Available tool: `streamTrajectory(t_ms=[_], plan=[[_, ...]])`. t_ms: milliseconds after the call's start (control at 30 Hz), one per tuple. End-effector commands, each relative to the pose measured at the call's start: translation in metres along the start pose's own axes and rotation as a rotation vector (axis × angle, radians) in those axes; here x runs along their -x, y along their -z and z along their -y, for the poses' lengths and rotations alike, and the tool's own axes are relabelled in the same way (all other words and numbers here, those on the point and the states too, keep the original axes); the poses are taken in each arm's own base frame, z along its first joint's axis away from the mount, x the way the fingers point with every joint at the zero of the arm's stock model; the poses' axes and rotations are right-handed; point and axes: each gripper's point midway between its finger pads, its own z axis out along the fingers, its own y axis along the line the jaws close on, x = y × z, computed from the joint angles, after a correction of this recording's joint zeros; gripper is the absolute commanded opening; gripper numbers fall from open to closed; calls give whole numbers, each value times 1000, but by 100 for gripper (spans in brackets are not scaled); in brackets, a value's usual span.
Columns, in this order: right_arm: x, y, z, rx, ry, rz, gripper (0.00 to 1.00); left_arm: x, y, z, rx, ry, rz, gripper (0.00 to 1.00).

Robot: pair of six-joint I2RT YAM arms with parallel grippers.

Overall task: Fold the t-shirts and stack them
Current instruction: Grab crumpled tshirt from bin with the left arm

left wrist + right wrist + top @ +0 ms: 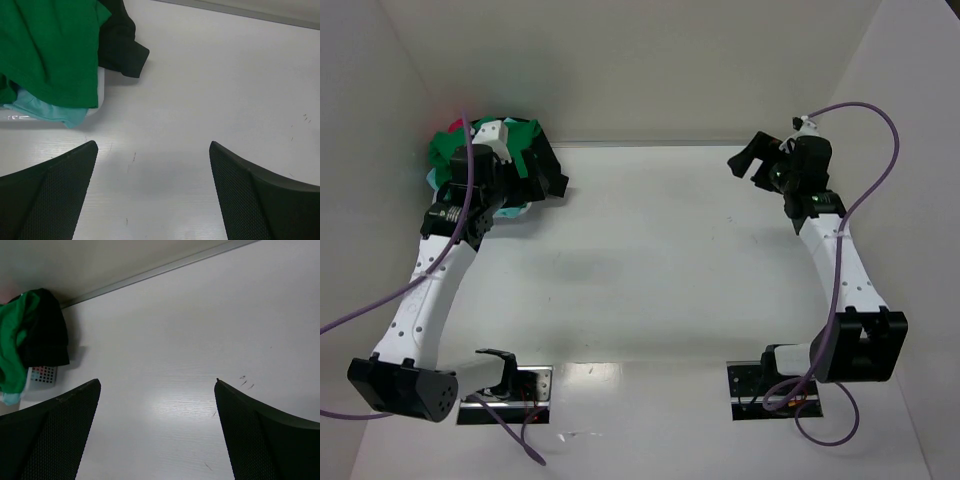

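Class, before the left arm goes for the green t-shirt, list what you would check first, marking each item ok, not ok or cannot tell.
1. Left gripper open: ok.
2. Right gripper open, holding nothing: ok.
3. Green t-shirt exposed, lying over the turquoise t-shirt: ok.
4. Left gripper above the green t-shirt: not ok; it faces the table beside the basket.
5. Green t-shirt free of the black t-shirt: cannot tell; they overlap.

The white table (650, 260) carries a small white basket (42, 374) in its far left corner. A green t-shirt (50, 45), a turquoise t-shirt (45, 111) and a black t-shirt (122, 50) spill over the basket's rim, the black one reaching the tabletop just beside it. Well apart from the basket, at the near edge, sit the left base plate (535, 383) and the right base plate (742, 385).
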Motion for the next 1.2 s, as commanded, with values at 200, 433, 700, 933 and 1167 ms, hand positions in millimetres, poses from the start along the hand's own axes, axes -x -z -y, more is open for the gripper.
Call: streamTrajectory(t_ms=[200,433,700,933,1167], plan=[[7,-17,-20,87,25,-11,100,35,-18,-9,53,-33,74,100],[-8,-35,-15,79,32,-48,100,73,-75,-69,287,44,82,100],[-22,-43,-25,111,29,-85,100,81,-132,-136,460,187,120,100],[-25,-40,-18,86,48,-74,100,47,-169,-193,585,279,65,100],[-28,-36,-16,77,47,-72,100,28,-184,-209,621,280,42,84]])
